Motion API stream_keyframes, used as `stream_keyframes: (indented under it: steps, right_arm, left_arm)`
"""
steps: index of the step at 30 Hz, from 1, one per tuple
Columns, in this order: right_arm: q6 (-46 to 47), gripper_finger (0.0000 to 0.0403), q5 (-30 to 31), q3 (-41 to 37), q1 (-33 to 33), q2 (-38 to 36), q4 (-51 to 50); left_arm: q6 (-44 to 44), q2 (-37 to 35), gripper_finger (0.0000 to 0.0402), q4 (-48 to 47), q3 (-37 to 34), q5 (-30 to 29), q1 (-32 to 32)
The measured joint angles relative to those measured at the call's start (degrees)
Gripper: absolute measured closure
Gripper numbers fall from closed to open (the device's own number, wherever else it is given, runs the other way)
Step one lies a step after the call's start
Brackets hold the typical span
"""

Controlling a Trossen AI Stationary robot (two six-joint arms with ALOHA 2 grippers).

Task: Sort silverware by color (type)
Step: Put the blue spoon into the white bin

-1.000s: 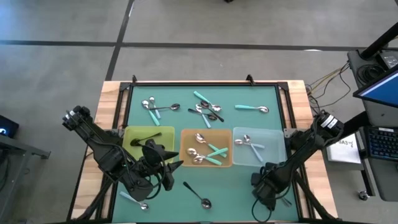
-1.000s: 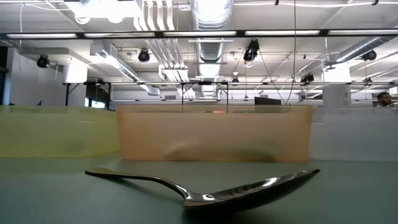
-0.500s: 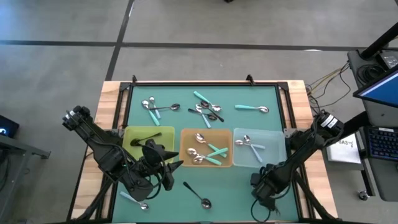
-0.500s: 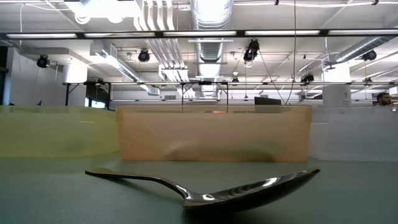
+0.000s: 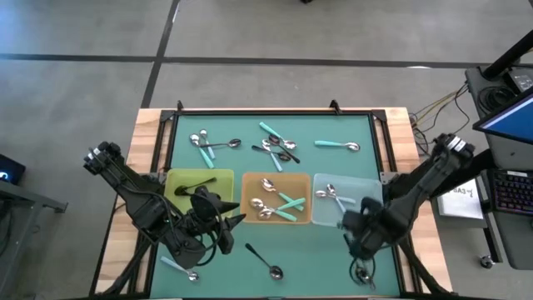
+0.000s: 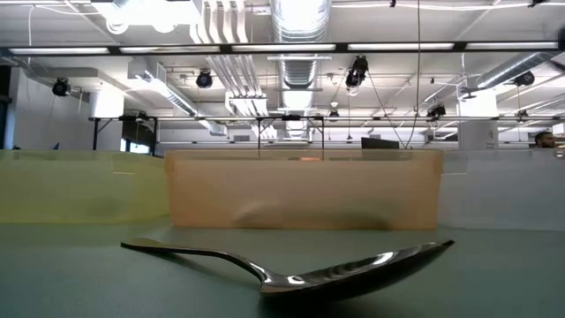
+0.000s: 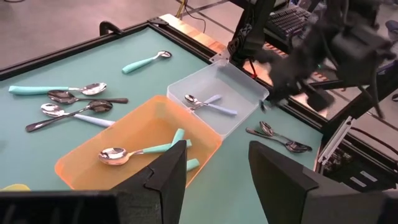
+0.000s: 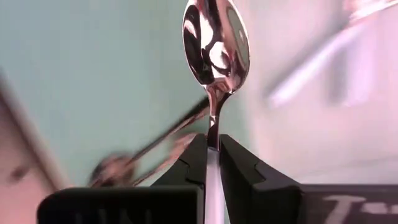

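The green table mat [image 5: 275,250] carries three trays in a row: yellow tray [image 5: 223,179], orange tray [image 5: 250,200], clear tray [image 5: 366,187]. The yellow one holds one black-handled spoon [image 5: 196,181]; the orange holds three spoons, their teal handles crossing; the clear holds two pale-handled ones [image 5: 333,194]. Some nine more spoons lie scattered beyond the trays, though the tangle there is hard to count. A lone black spoon [image 5: 263,260] lies slantwise near the front edge, bowl toward the right arm's side.

The right gripper [image 8: 211,144] is clamped on a pale-handled spoon [image 8: 216,43], whose long axis runs straight out from the fingers, bowl foremost. Since a second ago this arm has swung from the front corner up to the clear tray's near edge, leaving two spoons [image 5: 364,272] behind. The left gripper [image 7: 214,158] hangs with its fingers spread, empty, before the yellow tray.
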Motion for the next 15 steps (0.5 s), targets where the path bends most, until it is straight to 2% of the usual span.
stream_keyframes:
  steps: [5, 10, 15]
  right_arm:
    - [-0.8, 0.0389, 10.0, 0.2, -5.5, -3.3, -8.4]
    - [-5.3, 0.0386, 10.9, -2.6, -13.1, -3.9, -8.9]
    - [-5.6, 0.0338, 10.8, -3.7, -17.5, -3.1, -8.9]
  left_arm:
    - [0.2, 0.0, 0.0247, 0.0, 0.0, 0.0, 0.0]
    - [0.9, 0.0, 0.0247, 0.0, 0.0, 0.0, 0.0]
    - [0.8, 0.0, 0.0247, 0.0, 0.0, 0.1, 0.0]
